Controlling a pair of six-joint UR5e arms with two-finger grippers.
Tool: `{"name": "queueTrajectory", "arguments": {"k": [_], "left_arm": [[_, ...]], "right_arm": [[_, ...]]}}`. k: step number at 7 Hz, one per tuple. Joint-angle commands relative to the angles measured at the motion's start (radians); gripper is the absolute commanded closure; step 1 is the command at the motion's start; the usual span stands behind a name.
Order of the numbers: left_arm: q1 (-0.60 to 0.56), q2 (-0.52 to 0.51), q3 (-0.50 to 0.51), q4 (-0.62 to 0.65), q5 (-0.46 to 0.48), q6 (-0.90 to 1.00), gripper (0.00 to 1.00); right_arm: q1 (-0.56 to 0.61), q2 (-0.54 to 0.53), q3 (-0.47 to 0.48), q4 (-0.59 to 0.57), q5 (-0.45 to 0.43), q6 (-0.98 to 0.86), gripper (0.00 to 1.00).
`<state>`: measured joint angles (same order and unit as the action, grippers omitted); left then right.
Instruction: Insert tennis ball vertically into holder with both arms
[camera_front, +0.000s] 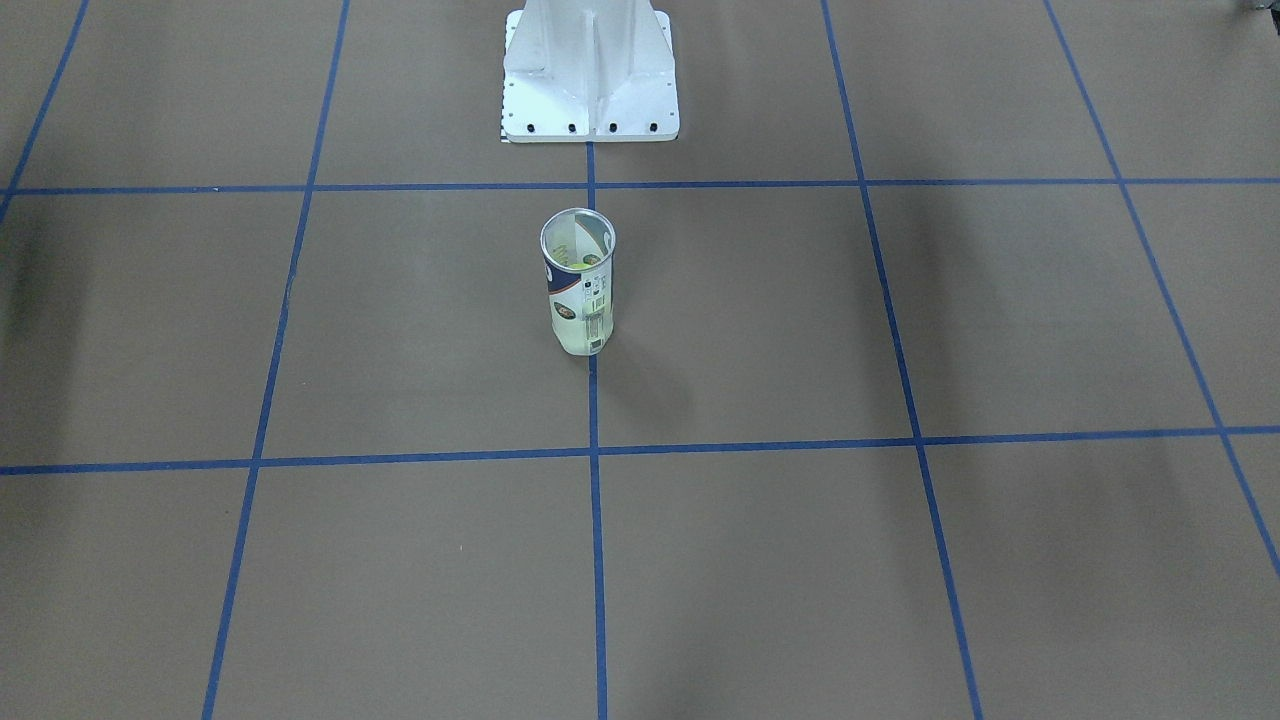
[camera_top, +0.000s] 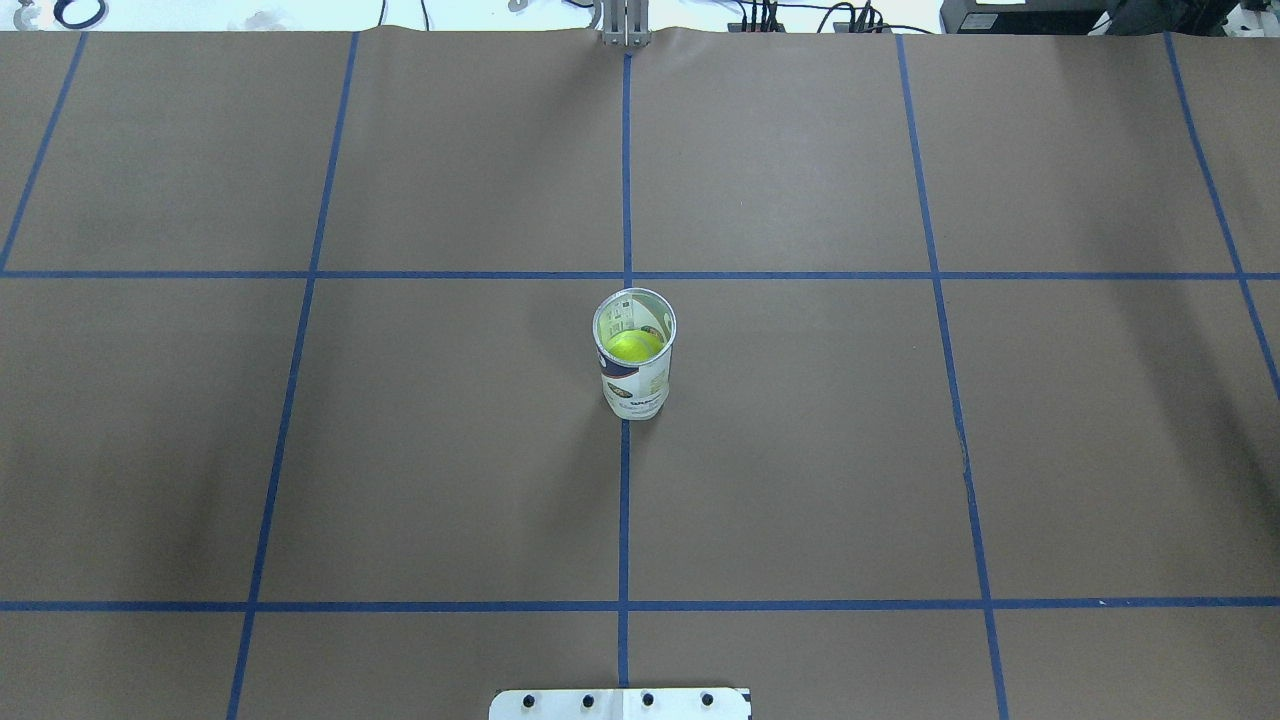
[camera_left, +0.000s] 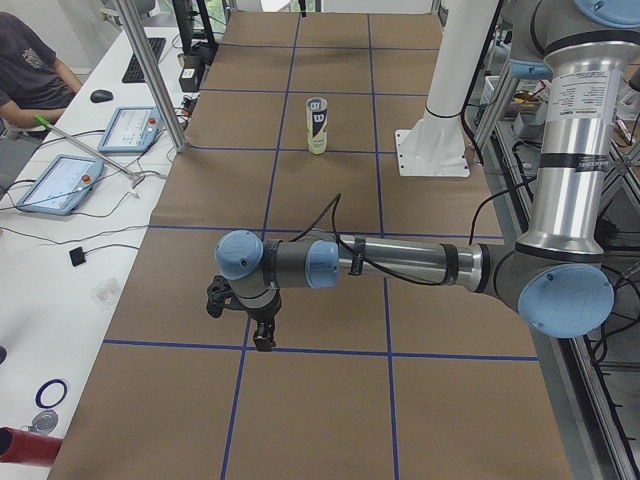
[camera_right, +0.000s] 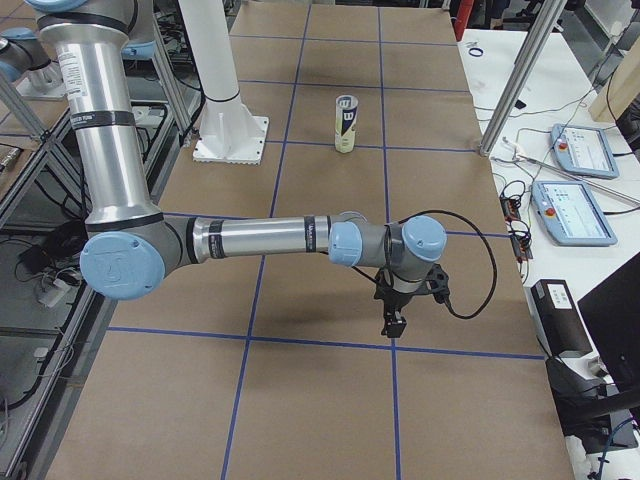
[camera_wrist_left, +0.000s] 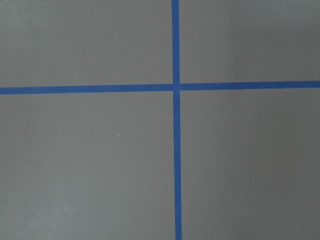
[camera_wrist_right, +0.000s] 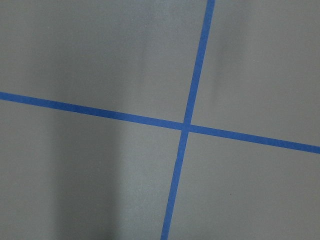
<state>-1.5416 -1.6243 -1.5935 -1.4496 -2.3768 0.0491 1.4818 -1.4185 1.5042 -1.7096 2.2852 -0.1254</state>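
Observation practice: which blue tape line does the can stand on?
The centre line running out from the white pedestal; the holder touches no other line.

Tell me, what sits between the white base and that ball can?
Nothing stands there. In the front-facing view, only bare brown table, crossed by blue tape lines, separates the white base from the holder.

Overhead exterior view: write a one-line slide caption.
Upright clear holder with a yellow-green tennis ball inside, standing on the blue centre line of the brown table.
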Motion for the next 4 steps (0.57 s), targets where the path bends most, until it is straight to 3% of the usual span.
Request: {"name": "queueTrajectory", "arguments": {"k": [1,4], "left_arm": [[0.000,-0.002,-0.006,-0.002,0.001,0.001,0.01],[0.000,0.012,-0.008,-0.003,0.001,0.005,0.01]], "right_arm": [[0.000,-0.005,0.002,0.001,-0.001,0.006,0.01],[0.000,-0.003,0.004,0.001,-0.004,0.006,0.01]]}}
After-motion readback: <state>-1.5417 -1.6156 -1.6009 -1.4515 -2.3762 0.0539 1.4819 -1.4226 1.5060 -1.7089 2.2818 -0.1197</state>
